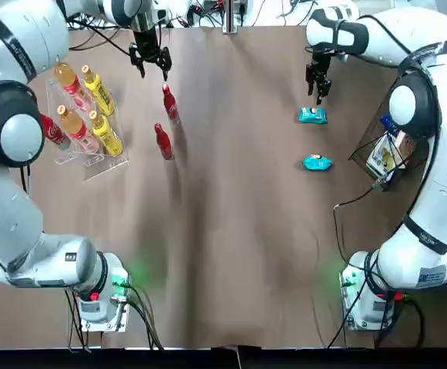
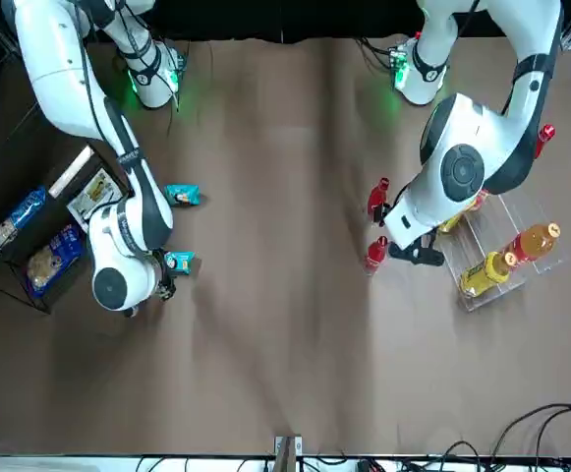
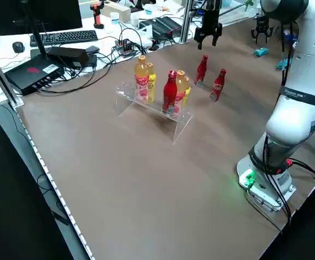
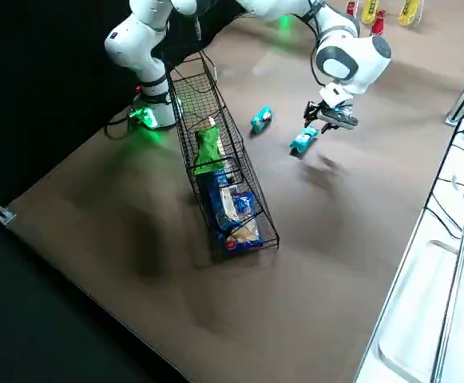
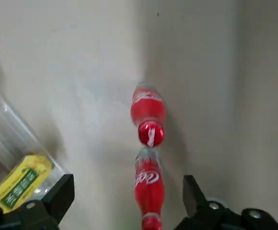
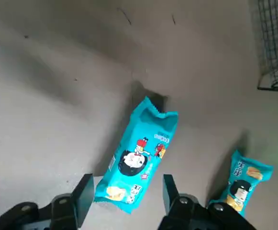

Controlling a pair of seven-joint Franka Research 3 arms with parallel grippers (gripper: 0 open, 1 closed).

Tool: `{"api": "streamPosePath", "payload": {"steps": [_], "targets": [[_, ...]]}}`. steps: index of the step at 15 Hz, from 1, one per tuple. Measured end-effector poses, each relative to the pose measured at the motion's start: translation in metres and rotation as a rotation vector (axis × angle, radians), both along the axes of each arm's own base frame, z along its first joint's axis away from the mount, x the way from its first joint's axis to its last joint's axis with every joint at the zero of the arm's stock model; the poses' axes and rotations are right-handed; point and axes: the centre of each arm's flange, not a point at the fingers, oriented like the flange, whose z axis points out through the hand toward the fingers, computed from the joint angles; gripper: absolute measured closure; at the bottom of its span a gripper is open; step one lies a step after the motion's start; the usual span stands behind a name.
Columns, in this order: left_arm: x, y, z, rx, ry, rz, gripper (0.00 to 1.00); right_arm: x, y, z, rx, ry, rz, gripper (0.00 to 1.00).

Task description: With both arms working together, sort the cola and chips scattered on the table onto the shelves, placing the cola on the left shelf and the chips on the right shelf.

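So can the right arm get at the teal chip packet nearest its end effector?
Probably yes: the right end effector hangs open above the teal chip packet, which lies flat on the table, with nothing between them and the second packet apart.

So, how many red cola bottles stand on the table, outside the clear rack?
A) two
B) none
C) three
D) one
A: two cola bottles stand upright on the table beside the clear acrylic rack, under the open left gripper; a third cola bottle is already in the rack.
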Motion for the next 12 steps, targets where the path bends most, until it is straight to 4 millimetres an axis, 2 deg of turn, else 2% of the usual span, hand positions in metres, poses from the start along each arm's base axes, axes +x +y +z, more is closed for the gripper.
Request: {"api": "streamPosePath", "payload": {"steps": [4, 9, 11, 12], "targets": [[0.010, -0.005, -0.021, -0.029, -0.018, 0.006, 0.00, -0.003, 0.004, -0.009, -0.019, 0.011, -0.004, 0.35], [0.019, -0.020, -0.040, -0.057, -0.073, 0.032, 0.02, -0.009, -0.003, -0.044, -0.085, 0.047, 0.016, 0.36], [0.018, -0.027, -0.048, -0.028, -0.090, 0.032, 0.04, -0.011, -0.002, -0.052, -0.089, 0.057, 0.019, 0.35], [0.018, -0.029, -0.054, 0.012, -0.105, 0.041, 0.17, -0.012, 0.001, -0.053, -0.091, 0.058, 0.022, 0.36]]}}
